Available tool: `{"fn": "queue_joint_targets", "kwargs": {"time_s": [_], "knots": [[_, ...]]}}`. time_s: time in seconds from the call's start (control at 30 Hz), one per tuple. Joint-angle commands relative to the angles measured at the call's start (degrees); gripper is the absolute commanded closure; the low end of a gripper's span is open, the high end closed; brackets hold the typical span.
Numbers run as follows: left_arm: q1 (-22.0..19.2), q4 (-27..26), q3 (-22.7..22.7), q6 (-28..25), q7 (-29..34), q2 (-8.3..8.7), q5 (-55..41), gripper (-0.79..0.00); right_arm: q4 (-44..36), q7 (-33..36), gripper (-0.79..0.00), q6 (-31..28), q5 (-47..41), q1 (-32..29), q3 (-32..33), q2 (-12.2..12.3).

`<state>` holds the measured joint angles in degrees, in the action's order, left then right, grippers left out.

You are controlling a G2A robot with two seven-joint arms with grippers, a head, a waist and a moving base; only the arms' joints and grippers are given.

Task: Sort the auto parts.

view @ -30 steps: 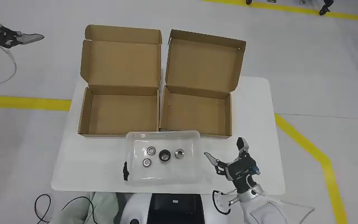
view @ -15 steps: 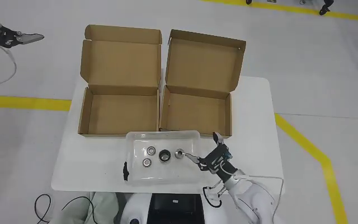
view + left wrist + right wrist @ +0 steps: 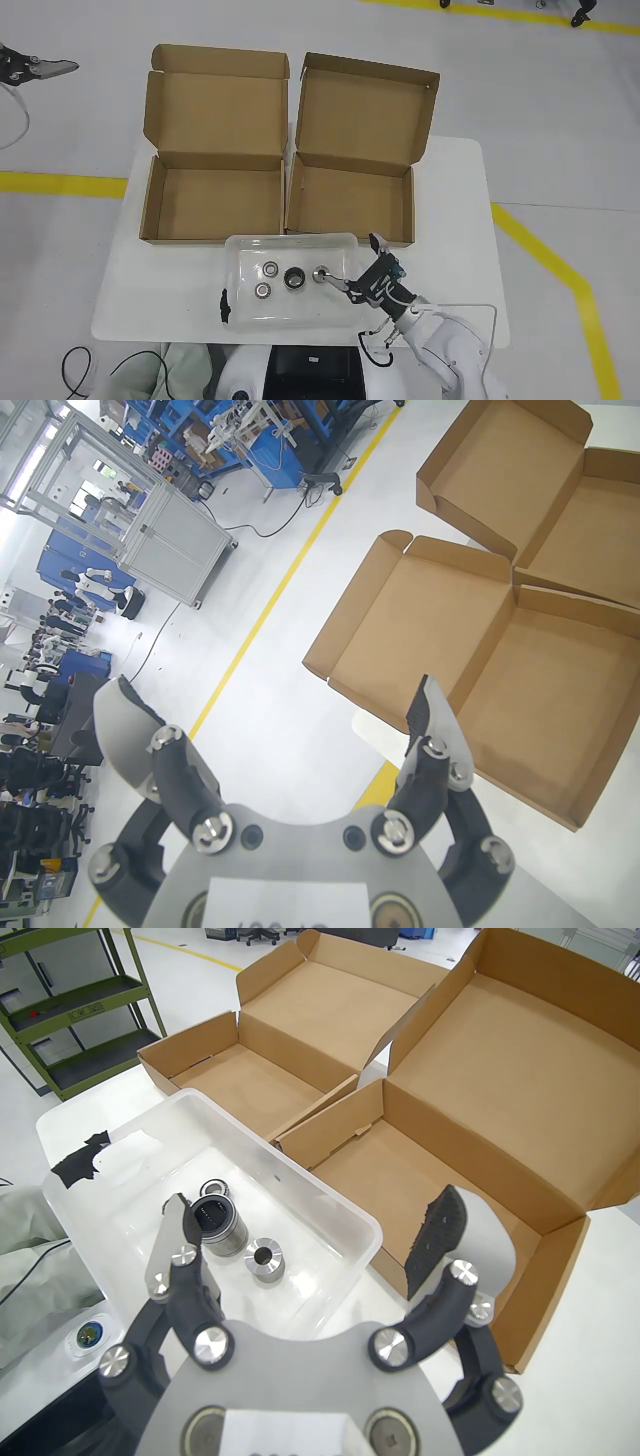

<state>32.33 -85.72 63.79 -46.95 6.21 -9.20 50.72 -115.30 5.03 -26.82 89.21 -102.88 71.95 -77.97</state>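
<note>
Right gripper (image 3: 357,264) spread wide, empty, at the tray's (image 3: 290,238) right edge, lower centre, four parts (image 3: 295,277) inside tray, left gripper (image 3: 272,695) also spread, empty, two open boxes (image 3: 215,200) above tray

Top view: overhead, facing straight down on the table (image 3: 450,190). Right wrist view: close behind the right gripper (image 3: 312,1200), angled down across the clear tray (image 3: 320,1200) toward the open cardboard boxes (image 3: 425,1163). Left wrist view: behind the left gripper (image 3: 272,692), beside the table, facing hall floor and boxes from farther off. All three share the boxes.
</note>
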Motion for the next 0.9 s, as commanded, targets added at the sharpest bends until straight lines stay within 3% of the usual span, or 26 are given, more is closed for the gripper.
{"fn": "queue_joint_targets", "kwargs": {"time_s": [0.0, 0.3, 0.57, 0.87], "knots": [[0.00, 0.00, 0.00, 0.00, 0.00, 0.00, 0.00, -0.785, 0.00, 0.00, -0.785, 0.00, 0.00, 0.00, 0.00, 0.00], [0.00, 0.00, 0.00, 0.00, 0.00, 0.00, 0.00, -0.785, 0.20, 1.88, -0.785, -2.04, 1.26, 1.70, -1.43, 0.18], [0.00, 0.00, 0.00, 0.00, 0.00, 0.00, 0.00, -0.785, 4.44, 10.24, -0.785, -11.84, -1.77, 11.57, -6.83, 0.20], [0.00, 0.00, 0.00, 0.00, 0.00, 0.00, 0.00, -0.785, 8.92, 24.00, -0.785, -16.43, -6.62, 21.59, -14.26, -0.46]]}}
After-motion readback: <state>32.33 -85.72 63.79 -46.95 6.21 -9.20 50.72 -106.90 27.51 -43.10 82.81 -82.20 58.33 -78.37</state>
